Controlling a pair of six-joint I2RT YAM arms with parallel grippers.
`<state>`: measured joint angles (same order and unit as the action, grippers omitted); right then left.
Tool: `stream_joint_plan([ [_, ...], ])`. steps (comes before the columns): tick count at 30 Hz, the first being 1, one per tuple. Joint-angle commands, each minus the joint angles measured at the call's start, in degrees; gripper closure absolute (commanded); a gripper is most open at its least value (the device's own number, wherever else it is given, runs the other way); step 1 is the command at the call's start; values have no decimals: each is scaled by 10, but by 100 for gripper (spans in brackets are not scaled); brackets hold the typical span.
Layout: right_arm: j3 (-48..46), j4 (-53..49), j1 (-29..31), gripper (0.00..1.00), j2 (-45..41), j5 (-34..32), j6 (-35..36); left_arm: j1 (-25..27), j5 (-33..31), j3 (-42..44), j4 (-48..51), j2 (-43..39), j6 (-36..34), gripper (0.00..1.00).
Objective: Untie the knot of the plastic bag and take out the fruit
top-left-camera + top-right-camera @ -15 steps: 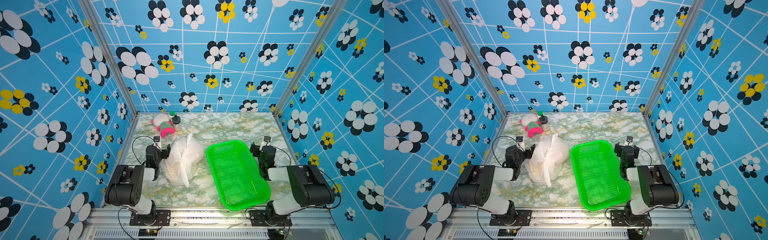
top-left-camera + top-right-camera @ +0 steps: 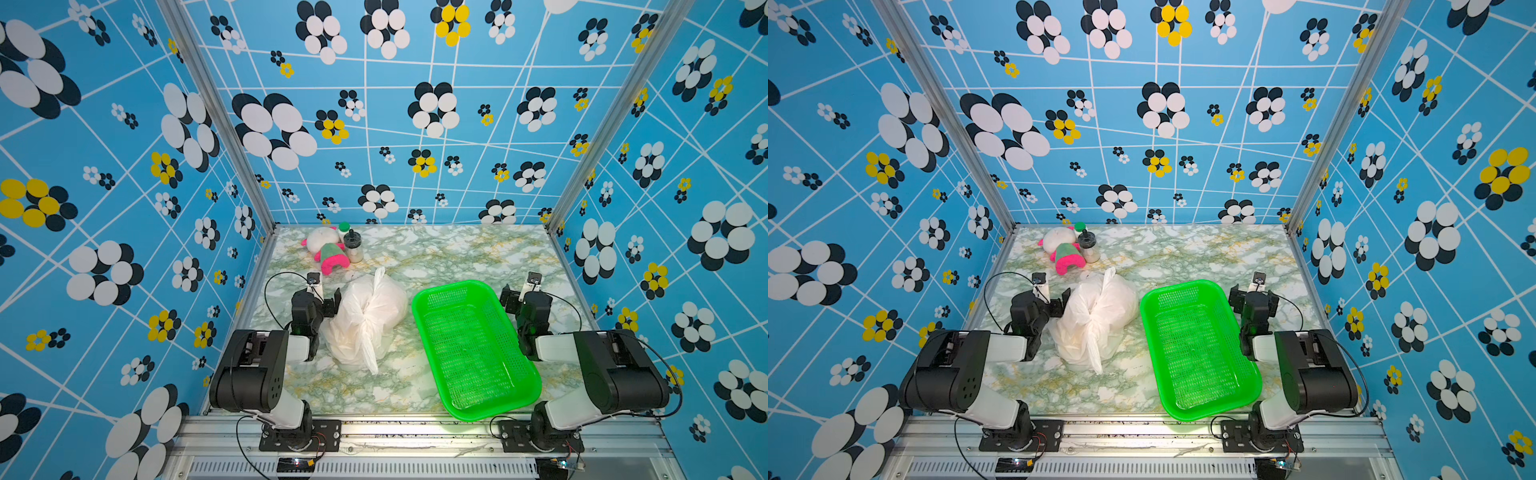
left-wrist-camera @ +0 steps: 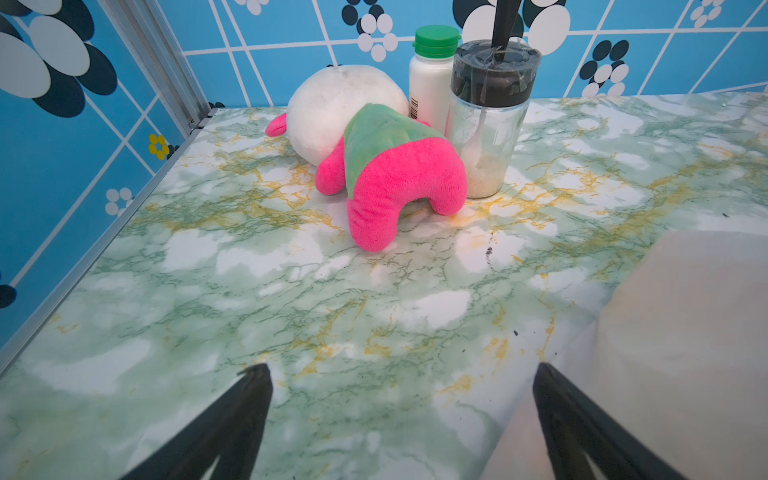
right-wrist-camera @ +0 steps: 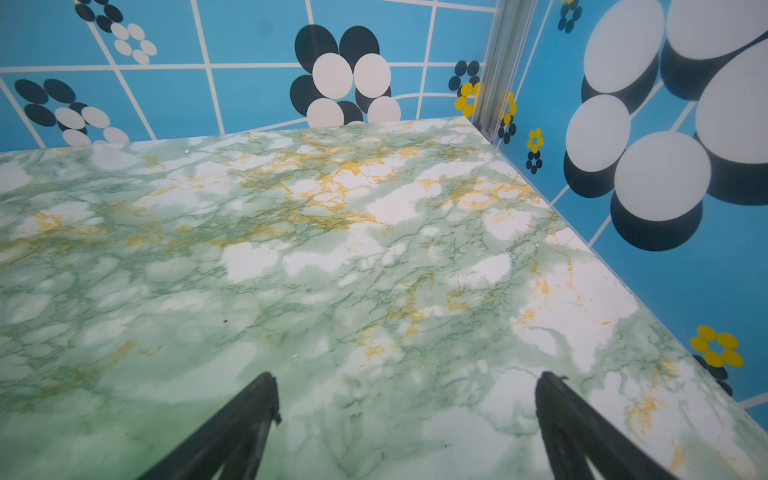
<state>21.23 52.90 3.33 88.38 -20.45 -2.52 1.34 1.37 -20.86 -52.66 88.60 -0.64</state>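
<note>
The white plastic bag (image 2: pixel 388 297) (image 2: pixel 1119 301) lies closed on the marble tabletop, left of centre in both top views. Its knot (image 2: pixel 365 318) (image 2: pixel 1091 321) sits on top, with loose strap ends pointing toward the back and the front. The fruit is hidden inside the bag. My left gripper (image 2: pixel 325 297) (image 2: pixel 1055 301) is open right beside the bag's left flank; the left wrist view shows its fingertips spread (image 3: pixel 401 370) over bare table, with the bag (image 3: pixel 685 332) by one finger. My right gripper (image 2: pixel 519 294) (image 2: pixel 1250 297) (image 4: pixel 405 378) is open and empty, just right of the basket.
A green mesh basket (image 2: pixel 453 286) (image 2: pixel 1179 286) lies empty right of the bag. At the back left sit a pink, green and white plush toy (image 2: pixel 328 251) (image 3: pixel 390 174), a green-capped white bottle (image 3: pixel 430 75) and a black-lidded jar (image 2: pixel 353 247) (image 3: pixel 486 116). Patterned walls enclose three sides.
</note>
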Motion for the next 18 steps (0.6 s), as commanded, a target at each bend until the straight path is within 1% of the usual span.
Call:
stream_joint_plan([
  [1, -2, 12, -1, 1, 5, 5, -5, -5, 7, -13, 6, 0, 4, 1],
  [12, -2, 12, -1, 1, 4, 5, -4, -5, 8, -14, 7, 0, 5, 1],
  [14, 0, -2, -1, 1, -11, -21, -13, -3, 0, -10, 0, -3, 2, 1],
  [15, 0, -26, 0, 1, -27, -19, -16, 3, -15, -7, 5, -17, 0, 1],
  [16, -7, -17, -1, 1, -37, -14, -14, 14, -48, -4, 26, -48, -2, 1],
  [17, -18, 0, 4, 1, -51, -36, -8, 28, -94, -3, 73, -90, 4, 1],
  [18, -23, -14, 6, 1, -78, -56, -13, 34, -134, -10, 125, -132, 23, 1],
])
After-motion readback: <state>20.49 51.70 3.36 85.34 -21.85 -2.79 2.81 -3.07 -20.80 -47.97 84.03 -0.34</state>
